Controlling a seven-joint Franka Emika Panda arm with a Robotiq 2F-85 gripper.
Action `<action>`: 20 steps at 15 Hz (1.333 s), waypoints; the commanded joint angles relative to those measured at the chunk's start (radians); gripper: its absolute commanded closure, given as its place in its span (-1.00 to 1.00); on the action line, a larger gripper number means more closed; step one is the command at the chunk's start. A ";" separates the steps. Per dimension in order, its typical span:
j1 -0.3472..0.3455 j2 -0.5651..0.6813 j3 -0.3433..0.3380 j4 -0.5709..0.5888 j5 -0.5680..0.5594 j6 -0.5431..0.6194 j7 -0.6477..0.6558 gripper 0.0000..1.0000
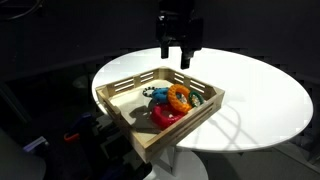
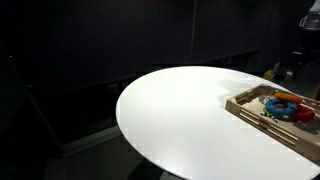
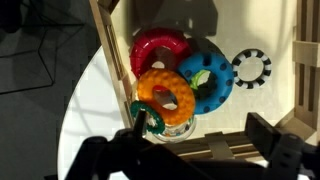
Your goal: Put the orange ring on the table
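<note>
table (image 1: 270, 90): 1, round, white
tray (image 1: 176, 135): 1, wooden, on table, walls surround the rings
fingers (image 1: 185, 55): spread wide, empty, above tray
red ring (image 3: 160, 48): 1
blue ring (image 3: 212, 82): 1
orange ring (image 3: 165, 95): 1, in tray, lying on red and blue
white toothed ring (image 3: 251, 67): 1, beside blue

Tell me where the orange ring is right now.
The orange ring lies inside the wooden tray, overlapping the red ring and the blue ring, near the centre of the wrist view, not on the white table.
</note>
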 commanded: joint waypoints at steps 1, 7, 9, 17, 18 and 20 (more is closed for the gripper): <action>-0.008 0.044 -0.009 -0.031 0.002 0.059 0.003 -1.00; -0.019 0.111 -0.025 -0.060 -0.007 0.167 -0.007 -1.00; -0.021 0.130 -0.034 -0.062 0.009 0.191 -0.022 -1.00; -0.018 0.146 -0.040 -0.057 0.029 0.173 -0.023 -1.00; -0.018 0.146 -0.040 -0.057 0.029 0.173 -0.023 -1.00; -0.016 0.150 -0.040 -0.057 0.031 0.183 -0.029 -1.00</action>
